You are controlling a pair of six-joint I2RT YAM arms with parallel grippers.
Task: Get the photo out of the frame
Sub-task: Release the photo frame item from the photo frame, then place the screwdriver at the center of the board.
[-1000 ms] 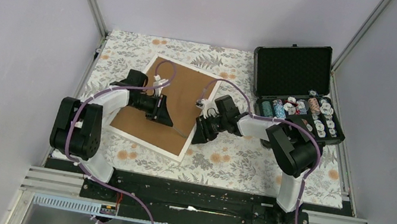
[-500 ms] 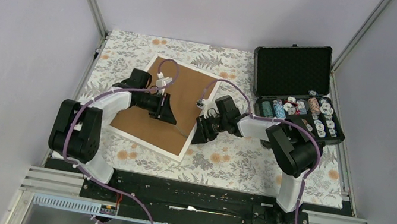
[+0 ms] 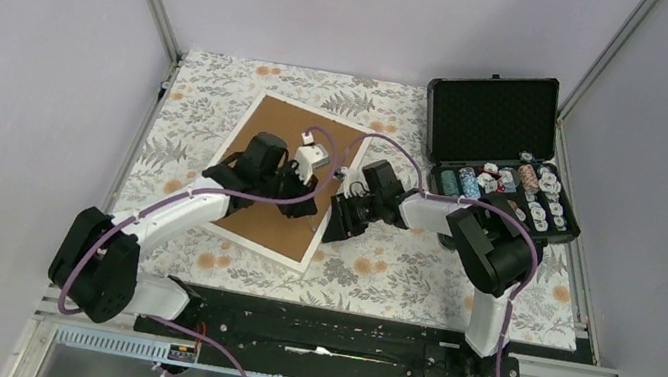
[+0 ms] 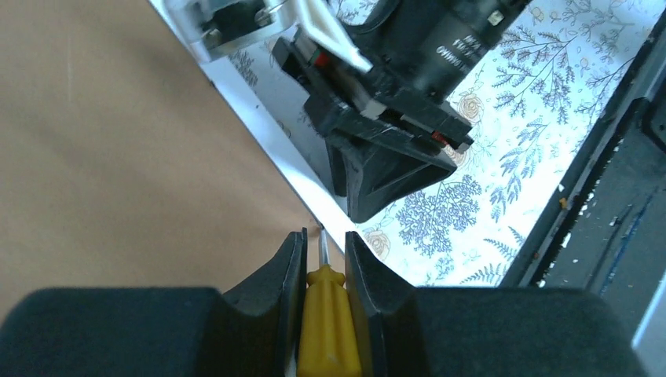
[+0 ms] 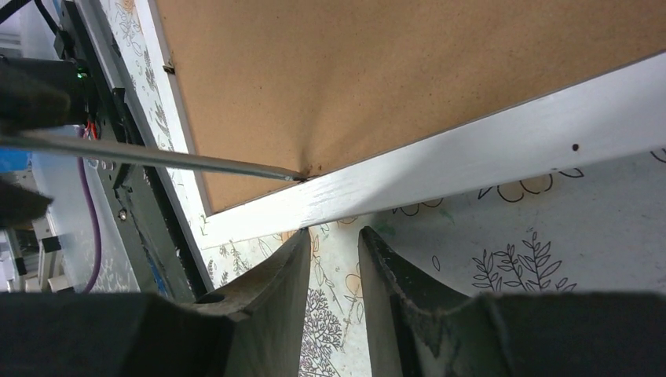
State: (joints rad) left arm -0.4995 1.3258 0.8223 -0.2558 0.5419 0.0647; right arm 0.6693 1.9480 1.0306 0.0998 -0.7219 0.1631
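Observation:
The frame (image 3: 269, 128) lies face down on the floral cloth, brown fibreboard back up, white border round it. The photo is hidden under the back. My left gripper (image 3: 306, 209) is shut on a yellow-handled screwdriver (image 4: 328, 314). Its metal tip touches the seam between the brown back (image 4: 118, 157) and the white border at the frame's right edge; the shaft shows in the right wrist view (image 5: 157, 155). My right gripper (image 3: 332, 227) rests low on the cloth just outside that same edge (image 5: 471, 157), jaws slightly apart and empty (image 5: 334, 239).
An open black foam-lined case (image 3: 493, 118) with several stacks of poker chips (image 3: 512, 186) stands at the back right. A small metal tab (image 5: 169, 69) sits on the frame's edge. Grey walls enclose the table.
My left arm has swung right across the frame's back, from its middle to its right edge beside the right gripper. The right arm and frame have not moved.

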